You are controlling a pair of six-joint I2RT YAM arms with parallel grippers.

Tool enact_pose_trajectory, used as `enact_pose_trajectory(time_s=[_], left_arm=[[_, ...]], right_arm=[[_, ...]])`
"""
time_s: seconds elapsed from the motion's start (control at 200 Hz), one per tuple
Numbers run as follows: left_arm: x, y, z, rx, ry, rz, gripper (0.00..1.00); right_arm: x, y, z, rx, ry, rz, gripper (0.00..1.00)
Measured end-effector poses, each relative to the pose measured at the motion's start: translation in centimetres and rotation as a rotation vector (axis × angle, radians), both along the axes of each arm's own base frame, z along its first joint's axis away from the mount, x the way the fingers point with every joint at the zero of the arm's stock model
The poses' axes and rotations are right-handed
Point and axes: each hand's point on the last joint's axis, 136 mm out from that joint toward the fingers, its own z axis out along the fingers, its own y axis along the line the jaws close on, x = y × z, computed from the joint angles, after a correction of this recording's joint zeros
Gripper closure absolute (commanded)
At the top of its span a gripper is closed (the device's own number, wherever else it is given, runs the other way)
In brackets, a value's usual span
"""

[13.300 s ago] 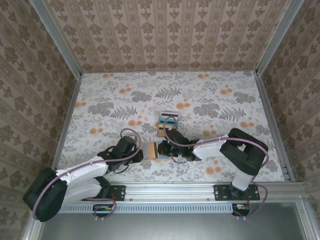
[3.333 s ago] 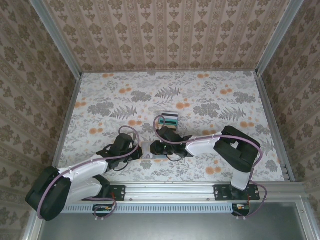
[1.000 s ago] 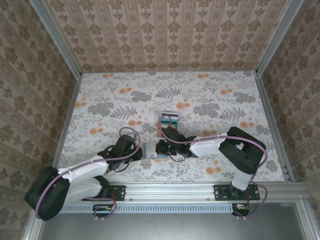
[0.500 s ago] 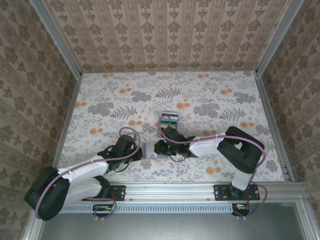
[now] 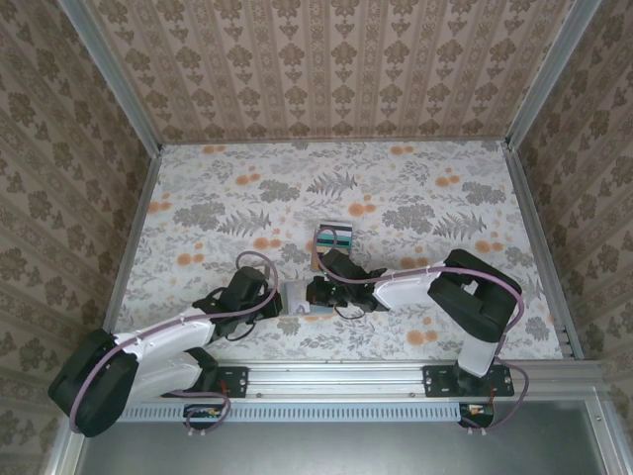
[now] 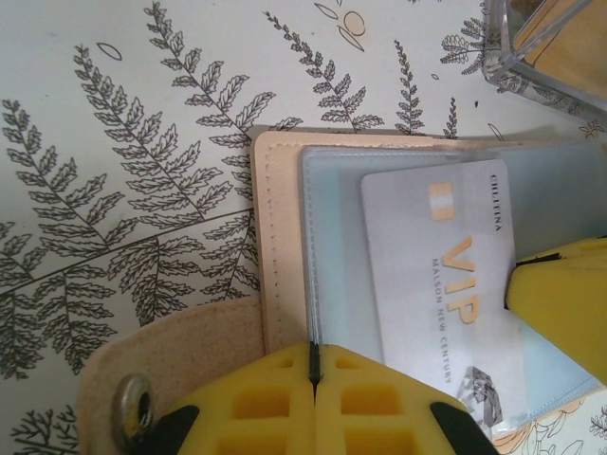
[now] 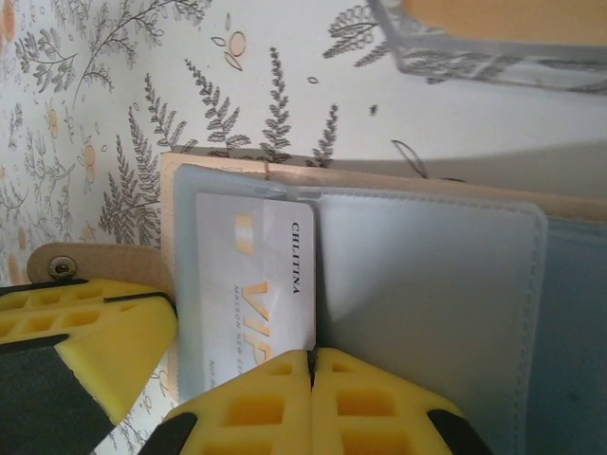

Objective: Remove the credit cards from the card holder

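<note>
Cards (image 5: 334, 238) lay out on the table (image 5: 445, 188), just beyond the holder (image 6: 280, 237) at centre near. A grey VIP card (image 6: 446, 275) sat unpulled in its sleeve (image 6: 332, 246). The left claw (image 6: 312, 365) clamped the holder, and the right claw (image 7: 310, 365) was apparently pinched shut on that card's edge.

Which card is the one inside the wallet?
The grey card with gold VIP lettering, tucked in the card holder's clear sleeve; the teal striped cards lie apart, farther back.
</note>
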Motion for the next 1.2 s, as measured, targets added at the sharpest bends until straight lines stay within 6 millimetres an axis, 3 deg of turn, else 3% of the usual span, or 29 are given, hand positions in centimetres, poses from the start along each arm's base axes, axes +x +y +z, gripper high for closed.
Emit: enact_pose_trajectory(time_s=[0.44, 0.54, 0.7, 0.775, 0.865, 0.935, 1.085, 1.2], left_arm=[[-0.4, 0.3, 0.0, 0.010, 0.009, 0.000, 1.00], [-0.5, 0.4, 0.0, 0.012, 0.012, 0.000, 1.00], [-0.6, 0.6, 0.1, 0.014, 0.015, 0.001, 1.00], [-0.6, 0.6, 0.3, 0.010, 0.010, 0.001, 0.82], [-0.6, 0.6, 0.7, 0.001, -0.003, 0.000, 0.74], [-0.6, 0.5, 1.0, -0.005, -0.012, -0.003, 0.63], [-0.5, 0.4, 1.9, -0.030, -0.037, -0.007, 0.37], [-0.4, 0.3, 2.9, -0.053, -0.075, -0.018, 0.05]], right_arm=[[-0.5, -5.3, 0.7, -0.009, -0.019, -0.063, 1.00], [-0.7, -6.0, 1.9, -0.011, -0.055, -0.051, 1.00], [-0.7, -7.2, 5.5, -0.036, -0.161, -0.012, 1.00], [-0.2, -7.7, 7.6, -0.066, -0.229, 0.012, 1.00], [0.6, -7.9, 10.7, -0.111, -0.339, 0.059, 1.00], [1.2, -7.9, 12.7, -0.148, -0.431, 0.105, 1.00], [2.1, -7.9, 15.1, -0.260, -0.603, 0.237, 1.00], [3.1, -7.7, 16.6, -0.362, -0.725, 0.357, 1.00]])
